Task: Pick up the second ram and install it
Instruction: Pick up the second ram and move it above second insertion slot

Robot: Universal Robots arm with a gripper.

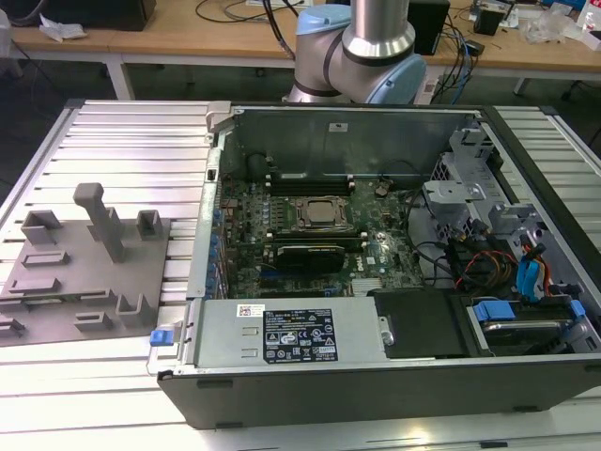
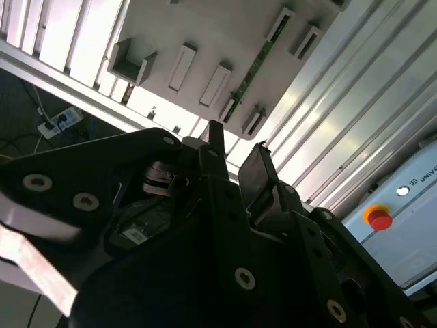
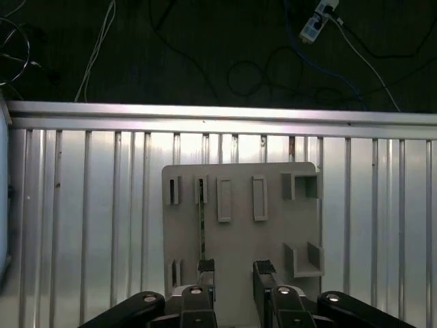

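The tool (image 3: 235, 270) hovers spread; the second ram (image 3: 201, 219) sits in its fixture (image 3: 239, 236).

Ribbed aluminium table (image 1: 113, 141); wooden desk (image 1: 188, 38) behind; dark floor (image 3: 205, 48) strewn with cables (image 3: 273, 68).

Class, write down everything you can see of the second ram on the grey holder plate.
The second ram is a long, thin green circuit-board stick, seen edge-on in both wrist views. It stands on its edge on the grey holder plate, each end seated in a small grey slotted block, not yet picked up. The plate lies on the ribbed metal table. The open gripper hangs above, one finger near the stick's end; nothing grips it.
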